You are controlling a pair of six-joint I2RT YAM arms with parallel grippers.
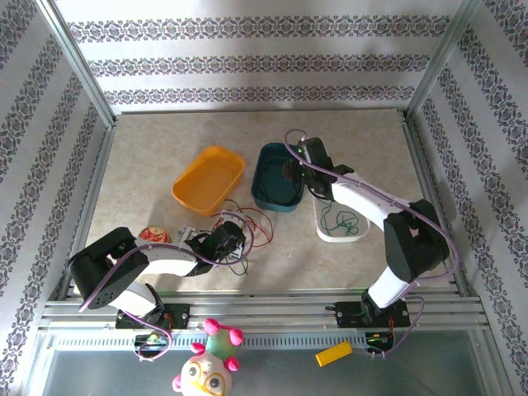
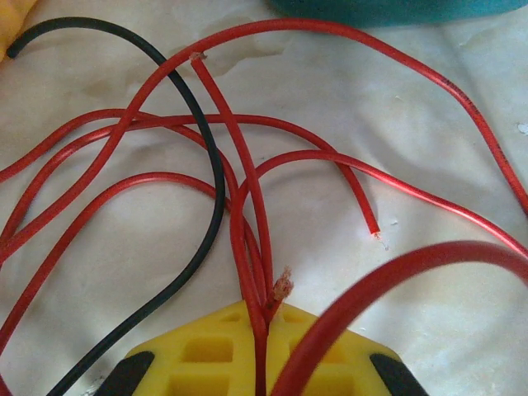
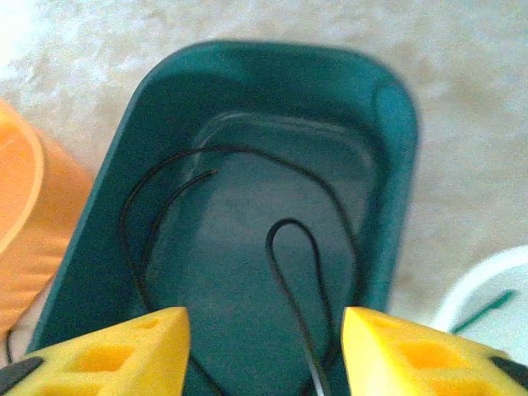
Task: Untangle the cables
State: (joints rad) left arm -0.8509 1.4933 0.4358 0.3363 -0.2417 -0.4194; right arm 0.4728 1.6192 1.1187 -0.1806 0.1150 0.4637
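Left gripper point(image 1: 224, 242) is sitting low on the tangle of red and black cables point(image 1: 252, 224) near the table's front, just below the orange tray point(image 1: 206, 180). Right gripper point(image 1: 294, 171) is hovering over the teal bin point(image 1: 264, 157), beside a white bowl point(image 1: 330, 238) in which a green cable point(image 1: 338, 219) is lying.

From the left wrist, the yellow fingers point(image 2: 206, 355) are pressing together on two red cables point(image 2: 247, 247), while a loose black cable point(image 2: 213, 206) is crossing them on the tabletop point(image 2: 429, 124).

From the right wrist, the fingertips point(image 3: 124, 355) are standing well apart above the bin, gripping nothing, and a second black cable point(image 3: 289, 227) is lying in loops on its floor.
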